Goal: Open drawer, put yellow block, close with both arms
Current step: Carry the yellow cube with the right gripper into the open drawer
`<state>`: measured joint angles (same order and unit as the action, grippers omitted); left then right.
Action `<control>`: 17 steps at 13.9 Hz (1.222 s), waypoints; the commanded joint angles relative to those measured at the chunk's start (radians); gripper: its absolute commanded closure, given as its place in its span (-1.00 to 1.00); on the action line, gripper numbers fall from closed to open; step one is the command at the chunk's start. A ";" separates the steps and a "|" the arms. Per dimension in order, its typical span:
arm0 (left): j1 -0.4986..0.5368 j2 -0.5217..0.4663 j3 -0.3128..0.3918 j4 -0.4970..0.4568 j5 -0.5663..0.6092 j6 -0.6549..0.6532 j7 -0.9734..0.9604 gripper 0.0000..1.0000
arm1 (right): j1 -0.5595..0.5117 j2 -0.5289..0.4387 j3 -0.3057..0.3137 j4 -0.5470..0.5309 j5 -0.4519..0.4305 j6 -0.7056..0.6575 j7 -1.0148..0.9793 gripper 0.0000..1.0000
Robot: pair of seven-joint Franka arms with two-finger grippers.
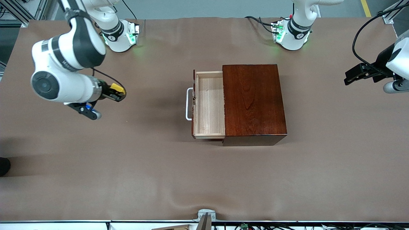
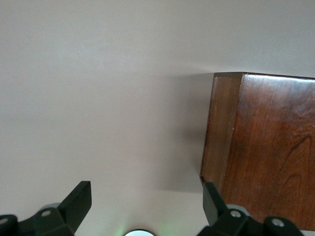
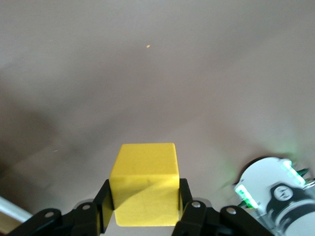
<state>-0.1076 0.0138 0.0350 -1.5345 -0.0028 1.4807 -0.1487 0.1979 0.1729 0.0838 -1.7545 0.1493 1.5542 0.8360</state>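
1. Table (image 1: 96, 179): covered in brown cloth. It carries the whole workspace, with both arm bases mounted along its 12 o'clock edge in the front view.

2. Box (image 1: 254, 100): glossy dark wood, standing at the centre of the table. Its drawer face is turned toward 9 o'clock, the right arm's end, so the carrying arm has a direct approach.

3. Drawer (image 1: 209, 105): pulled out of the box toward 9 o'clock. The pale tray is exposed and holds nothing. Its white handle (image 1: 189, 104) sits at the outer end. Judgement: the opening step is complete and the tray is ready to receive the load.

4. Left gripper (image 1: 348, 78): at the 3 o'clock edge of the front view, over the table well apart from the box. The fingers (image 2: 78, 199) are spread wide with nothing between them. The left wrist view faces one corner of the box. Judgement: this arm waits for the closing step.

5. Right gripper (image 1: 119, 92): at 9 o'clock from the drawer, raised over bare cloth and well apart from the handle. The fingers are clamped on the yellow block.

6. Yellow block (image 3: 145, 183): seated squarely between the two fingers (image 3: 102, 201), one finger against each of two opposing faces and the front of the block projecting past the fingertips. Judgement: the next move is a carry toward 3 o'clock to a point over the open tray.
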 commanded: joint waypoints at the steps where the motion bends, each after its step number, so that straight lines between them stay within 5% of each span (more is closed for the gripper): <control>1: 0.008 -0.012 -0.007 -0.006 0.003 -0.005 0.021 -1.00 | 0.079 0.000 -0.012 0.059 0.058 -0.020 0.171 1.00; 7: 0.009 -0.014 -0.009 -0.006 0.003 -0.007 0.021 -1.00 | 0.237 0.066 -0.013 0.191 0.147 0.029 0.522 1.00; 17: 0.009 -0.012 -0.009 -0.007 0.001 -0.005 0.021 -1.00 | 0.423 0.214 -0.013 0.222 0.150 0.346 1.001 1.00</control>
<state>-0.1076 0.0138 0.0326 -1.5346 -0.0028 1.4807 -0.1487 0.5923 0.3504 0.0825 -1.5790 0.2841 1.8863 1.7586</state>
